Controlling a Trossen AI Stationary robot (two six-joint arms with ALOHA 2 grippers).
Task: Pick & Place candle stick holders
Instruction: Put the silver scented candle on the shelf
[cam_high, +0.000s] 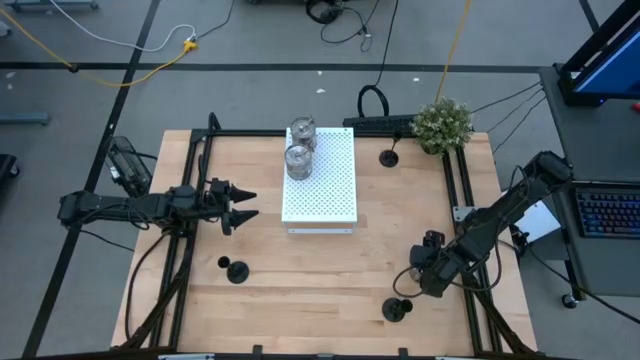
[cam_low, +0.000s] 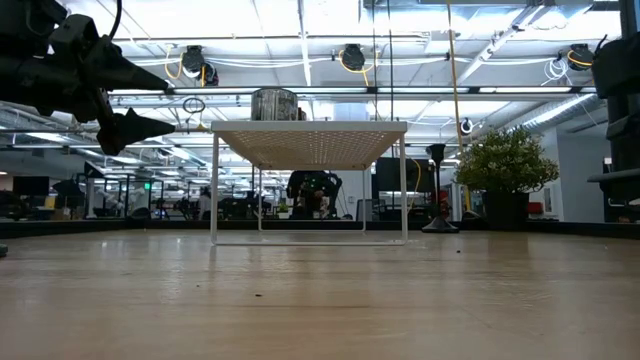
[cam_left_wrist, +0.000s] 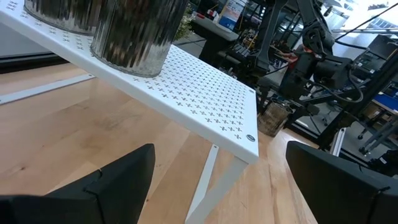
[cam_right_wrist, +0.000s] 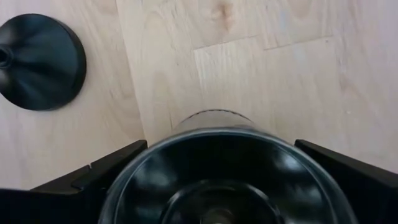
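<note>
Two silver holders on the white perforated board (cam_high: 320, 178) at the far middle of the table (cam_high: 320, 300): one (cam_high: 303, 131) at the board's far left corner, the other (cam_high: 298, 160) just nearer, almost touching it. From the low view only one silver body (cam_low: 274, 104) clearly made out on top of the board; the second hidden behind it or merged with it. In the left wrist view both cut off at the frame edge, only the ribbed lower wall of the near one (cam_left_wrist: 134, 34) and a sliver of the other (cam_left_wrist: 59, 15) in sight.

Left gripper (cam_high: 250, 203) hanging above the table just left of the board, fingers spread apart, nothing between them.

Right gripper (cam_high: 425, 265) low over the near right part of the table, open around a rounded shiny holder (cam_right_wrist: 227, 171) that fills the right wrist view between the two fingers; only its rim and dark reflective hollow visible, lower part cut off. From above this holder mostly hidden by the gripper.

Black holders: one (cam_high: 391, 157) far right near the green plant (cam_high: 442, 124), one (cam_high: 236, 270) near left, one (cam_high: 396, 309) near right, just beside the right gripper. Stems hard to resolve from above. A black round base (cam_right_wrist: 40, 61) beside that holder in the right wrist view, partly cut off.
</note>
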